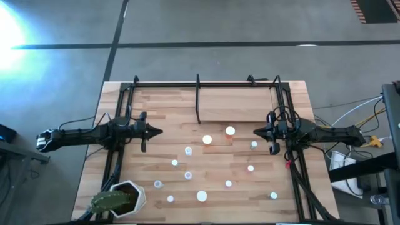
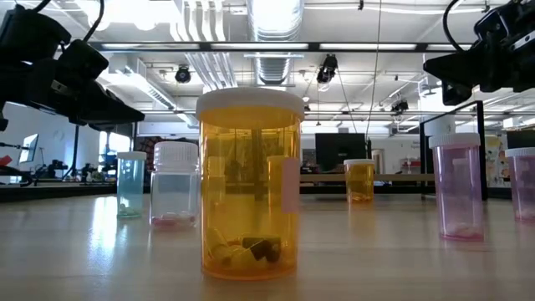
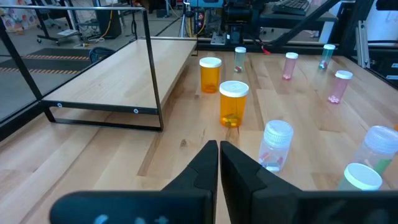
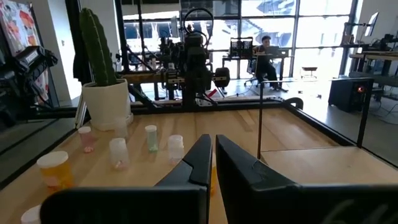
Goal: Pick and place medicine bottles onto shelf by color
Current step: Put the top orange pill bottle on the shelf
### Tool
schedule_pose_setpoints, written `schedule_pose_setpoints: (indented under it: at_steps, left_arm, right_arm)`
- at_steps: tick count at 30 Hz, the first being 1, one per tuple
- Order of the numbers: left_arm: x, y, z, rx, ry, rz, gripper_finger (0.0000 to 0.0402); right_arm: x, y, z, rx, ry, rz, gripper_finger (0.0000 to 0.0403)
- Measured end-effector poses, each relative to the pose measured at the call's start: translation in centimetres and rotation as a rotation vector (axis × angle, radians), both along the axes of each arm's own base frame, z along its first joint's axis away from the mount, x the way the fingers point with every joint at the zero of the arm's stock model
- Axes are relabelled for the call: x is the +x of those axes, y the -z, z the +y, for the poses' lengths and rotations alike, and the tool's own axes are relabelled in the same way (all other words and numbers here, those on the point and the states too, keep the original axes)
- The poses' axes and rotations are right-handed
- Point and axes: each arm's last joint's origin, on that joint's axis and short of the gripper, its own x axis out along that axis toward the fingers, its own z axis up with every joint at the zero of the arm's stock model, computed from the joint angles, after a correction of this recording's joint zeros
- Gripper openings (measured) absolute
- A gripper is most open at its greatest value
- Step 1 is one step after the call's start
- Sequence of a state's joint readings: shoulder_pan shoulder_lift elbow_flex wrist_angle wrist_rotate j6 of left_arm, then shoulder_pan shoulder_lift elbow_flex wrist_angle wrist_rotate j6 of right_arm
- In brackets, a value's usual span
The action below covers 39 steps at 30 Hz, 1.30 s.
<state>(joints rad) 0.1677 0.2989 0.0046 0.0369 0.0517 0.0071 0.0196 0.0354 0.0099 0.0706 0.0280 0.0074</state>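
None of the small round medicine bottles (image 1: 207, 139) stood on the light-wood, black-framed shelf (image 1: 234, 103) yet; all sat scattered on the butcher-block table (image 1: 169, 106) beside it. The left gripper (image 1: 160, 132) and right gripper (image 1: 255, 130) hovered above the table's opposite sides, fingers closed on nothing.

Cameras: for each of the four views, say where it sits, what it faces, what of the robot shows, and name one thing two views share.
High: overhead, straight down on the table; both arms show.
Low: at tabletop height, facing an orange bottle; arms overhead.
Left wrist: past the left gripper, jaws shut, toward the shelf.
Right wrist: past the right gripper, jaws shut, toward the cactus.
Shared: the cactus, also in the high view.
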Motion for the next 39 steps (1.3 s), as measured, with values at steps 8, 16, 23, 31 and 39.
schedule_pose_setpoints:
  at_steps: [8, 16, 23, 31, 39]
  left_arm:
    - [0.0, 0.0, 0.0, 0.0, 0.0, 0.0, 0.0]
    - [0.0, 0.0, 0.0, 0.0, 0.0, 0.0, 0.0]
    - [0.0, 0.0, 0.0, 0.0, 0.0, 0.0, 0.0]
    - [0.0, 0.0, 0.0, 0.0, 0.0, 0.0, 0.0]
    - [0.0, 0.0, 0.0, 0.0, 0.0, 0.0, 0.0]
  right_arm:
    - [-0.2, -1.5, 0.0, -0.117, 0.015, -0.15, 0.0013]
    - [-0.3, -2.0, 0.0, 0.008, 0.0, -0.212, 0.0013]
    - [0.1, -1.7, 0.0, 0.084, -0.009, -0.168, 0.0013]
    - [2.2, -0.6, -0.2, 0.14, 0.061, -0.048, 0.0013]
    - [4.9, 0.0, -0.2, 0.133, 0.093, 0.148, 0.0013]
